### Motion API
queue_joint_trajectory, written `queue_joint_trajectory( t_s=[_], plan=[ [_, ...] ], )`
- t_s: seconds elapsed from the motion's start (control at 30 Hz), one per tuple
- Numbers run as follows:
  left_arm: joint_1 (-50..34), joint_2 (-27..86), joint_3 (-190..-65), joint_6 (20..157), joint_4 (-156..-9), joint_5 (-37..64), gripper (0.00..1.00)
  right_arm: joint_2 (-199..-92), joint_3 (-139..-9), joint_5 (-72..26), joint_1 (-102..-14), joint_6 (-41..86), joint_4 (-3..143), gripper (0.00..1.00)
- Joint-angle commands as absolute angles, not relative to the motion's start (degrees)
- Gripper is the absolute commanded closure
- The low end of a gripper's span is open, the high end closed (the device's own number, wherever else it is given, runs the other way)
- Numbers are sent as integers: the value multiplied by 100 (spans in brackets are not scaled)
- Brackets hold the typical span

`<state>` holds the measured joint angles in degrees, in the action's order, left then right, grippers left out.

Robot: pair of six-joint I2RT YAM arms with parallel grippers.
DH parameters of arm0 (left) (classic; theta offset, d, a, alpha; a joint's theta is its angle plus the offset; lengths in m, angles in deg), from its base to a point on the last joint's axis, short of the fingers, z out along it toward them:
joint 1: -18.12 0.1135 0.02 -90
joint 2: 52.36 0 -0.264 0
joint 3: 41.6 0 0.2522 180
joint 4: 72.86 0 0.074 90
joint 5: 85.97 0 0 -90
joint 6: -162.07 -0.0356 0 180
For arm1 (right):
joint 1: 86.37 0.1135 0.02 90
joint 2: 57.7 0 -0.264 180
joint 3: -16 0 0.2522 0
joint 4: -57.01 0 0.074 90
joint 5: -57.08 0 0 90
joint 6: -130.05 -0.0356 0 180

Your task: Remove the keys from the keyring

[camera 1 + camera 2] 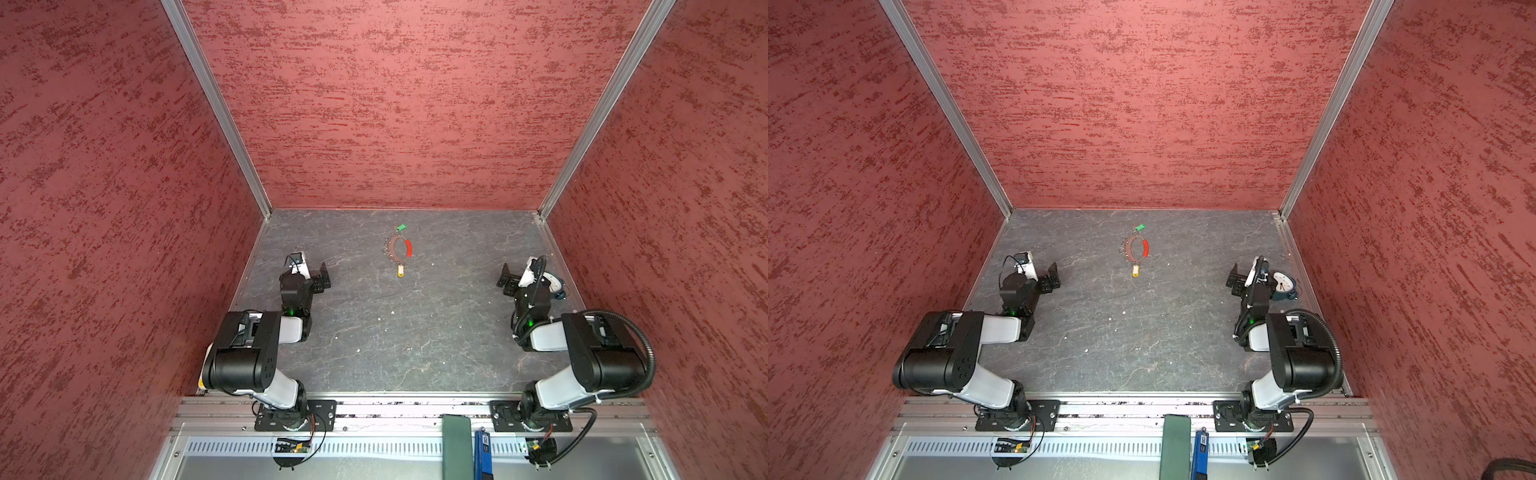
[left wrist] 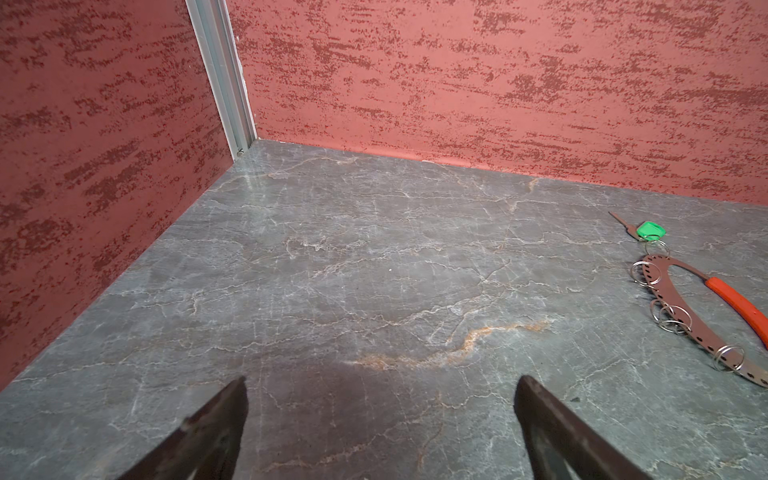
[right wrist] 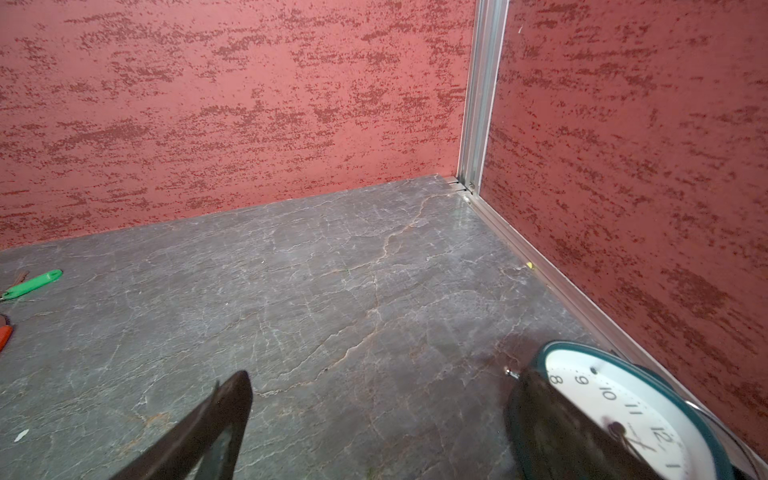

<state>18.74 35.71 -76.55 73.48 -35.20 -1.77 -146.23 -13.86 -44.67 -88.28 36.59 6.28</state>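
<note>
Jaws wide, empty, on left gripper (image 1: 325, 276) and right gripper (image 1: 503, 277). Between them, slightly farther out, lies keyring (image 1: 398, 248), axis near-far: green key (image 1: 401, 227) far end, yellow key (image 1: 400, 271) near end. Left looks marginally nearer.

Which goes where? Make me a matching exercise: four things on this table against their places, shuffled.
Things:
1. green key tag
2. yellow key tag
3. red sleeve
4. clock

Places:
A. beside the right gripper
B. at the end of the keyring nearest the back wall
C. along the keyring, on its right in both top views
D. at the keyring end farthest from that wall

Pairs: 1-B, 2-D, 3-C, 4-A.
</note>
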Motion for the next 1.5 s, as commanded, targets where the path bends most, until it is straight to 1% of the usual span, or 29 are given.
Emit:
queue_joint_trajectory(
  t_s=[0.0, 1.1, 1.17, 1.27, 1.3, 1.37, 1.47],
  plan=[
    [1875, 3566, -7645, 7275, -3406, -89, 0, -14629, -1366, -4509, -8798, 3692, 411, 1],
    [1935, 3545, -7629, 7284, -3407, 43, 0, -14590, -1356, -4501, -8814, 3683, 405, 1],
    [1866, 3317, -7759, 7246, -3770, -108, 1, -14282, -1556, -4541, -8805, 3684, 1016, 1],
    [1715, 2677, -8401, 7207, -5424, -511, 1, -13820, -2216, -4843, -8695, 3702, 2504, 1],
    [1649, 2560, -8556, 7224, -5716, -681, 0, -13743, -2366, -4975, -8631, 3690, 2828, 1],
    [1526, 2253, -8684, 7484, -5876, -1025, 0, -13600, -2530, -5485, -8399, 3663, 3177, 1],
    [1373, 1843, -8607, 7730, -5566, -935, 1, -13458, -2633, -6184, -8089, 3553, 3207, 1]
  ],
)
